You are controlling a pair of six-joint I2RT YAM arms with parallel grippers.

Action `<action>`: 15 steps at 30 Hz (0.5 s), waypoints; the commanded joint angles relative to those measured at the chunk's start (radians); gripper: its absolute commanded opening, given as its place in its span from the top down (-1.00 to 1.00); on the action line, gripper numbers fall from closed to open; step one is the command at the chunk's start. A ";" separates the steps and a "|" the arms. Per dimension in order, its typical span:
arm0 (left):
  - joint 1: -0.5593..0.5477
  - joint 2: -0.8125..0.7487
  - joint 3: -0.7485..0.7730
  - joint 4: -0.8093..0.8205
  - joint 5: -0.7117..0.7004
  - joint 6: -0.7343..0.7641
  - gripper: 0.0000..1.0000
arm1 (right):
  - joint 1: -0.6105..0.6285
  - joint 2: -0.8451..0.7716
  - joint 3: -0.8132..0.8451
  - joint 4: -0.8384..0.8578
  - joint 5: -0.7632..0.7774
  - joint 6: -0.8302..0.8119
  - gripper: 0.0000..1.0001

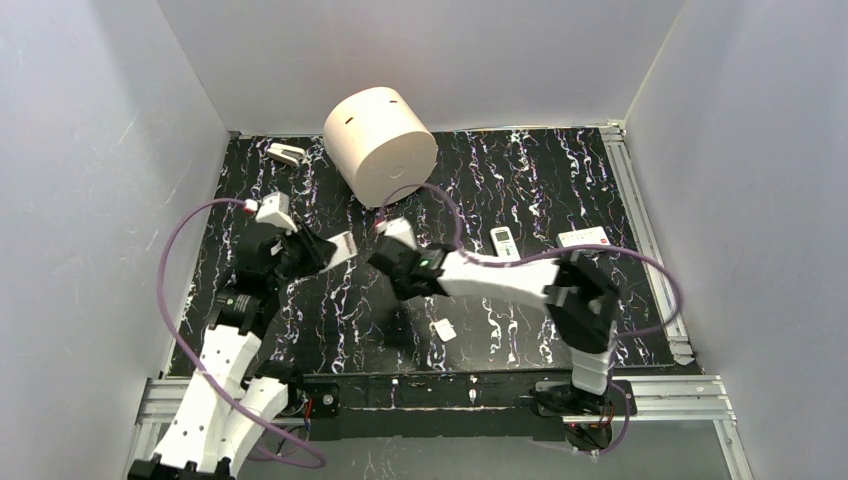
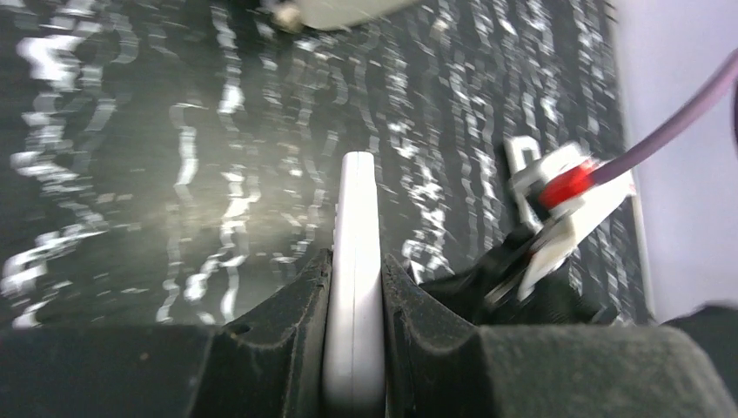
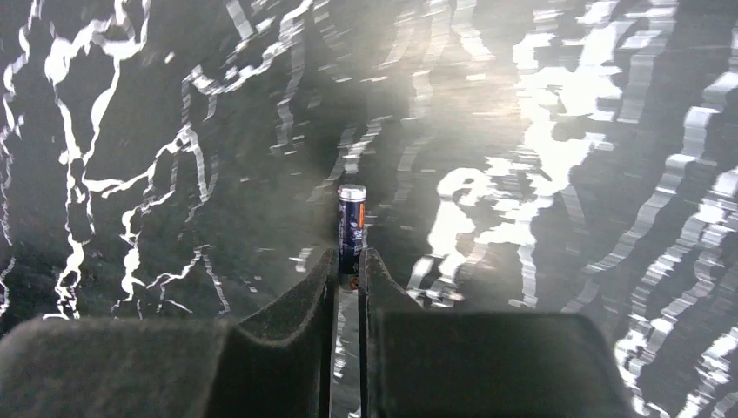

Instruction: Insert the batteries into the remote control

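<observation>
My left gripper (image 1: 318, 254) is shut on a white remote (image 1: 343, 247) and holds it above the mat. In the left wrist view the remote (image 2: 358, 235) stands edge-on between the fingers (image 2: 287, 300). My right gripper (image 1: 383, 252) sits just right of the remote's tip. It is shut on a small dark-blue battery with an orange stripe (image 3: 351, 228), whose silver end sticks out past the fingertips (image 3: 322, 279). The gripper midpoint (image 3: 350, 268) is on the battery's lower end. Other batteries are not in view.
A large cream cylinder (image 1: 380, 143) stands at the back. A second white remote (image 1: 505, 241) and a white card (image 1: 583, 237) lie right of centre. A small white cover piece (image 1: 443, 330) lies near the front. A white object (image 1: 287, 153) lies back left. The right arm's cabled wrist (image 2: 566, 196) shows beside the remote.
</observation>
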 commanded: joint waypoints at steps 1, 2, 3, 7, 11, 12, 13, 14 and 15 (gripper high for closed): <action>0.003 0.073 -0.044 0.284 0.391 -0.081 1.00 | -0.093 -0.269 -0.148 0.086 -0.008 0.048 0.78; 0.003 0.095 -0.060 0.347 0.444 -0.107 1.00 | -0.110 -0.320 -0.193 0.097 -0.011 0.058 0.79; 0.003 0.116 -0.081 0.412 0.484 -0.143 1.00 | -0.125 -0.370 -0.220 0.105 -0.012 0.070 0.78; 0.001 0.231 -0.139 0.604 0.584 -0.355 1.00 | -0.162 -0.554 -0.300 0.178 -0.054 0.078 0.74; -0.003 0.326 -0.217 0.882 0.648 -0.560 1.00 | -0.199 -0.607 -0.270 0.143 -0.146 0.054 0.71; -0.005 0.345 -0.223 0.901 0.662 -0.585 1.00 | -0.206 -0.606 -0.254 0.124 -0.163 0.051 0.71; -0.005 0.362 -0.228 0.935 0.672 -0.606 1.00 | -0.211 -0.606 -0.242 0.112 -0.184 0.040 0.70; -0.006 0.374 -0.233 0.961 0.684 -0.626 1.00 | -0.216 -0.604 -0.231 0.099 -0.201 0.038 0.70; -0.007 0.381 -0.240 0.987 0.694 -0.643 1.00 | -0.222 -0.598 -0.219 0.085 -0.220 0.040 0.70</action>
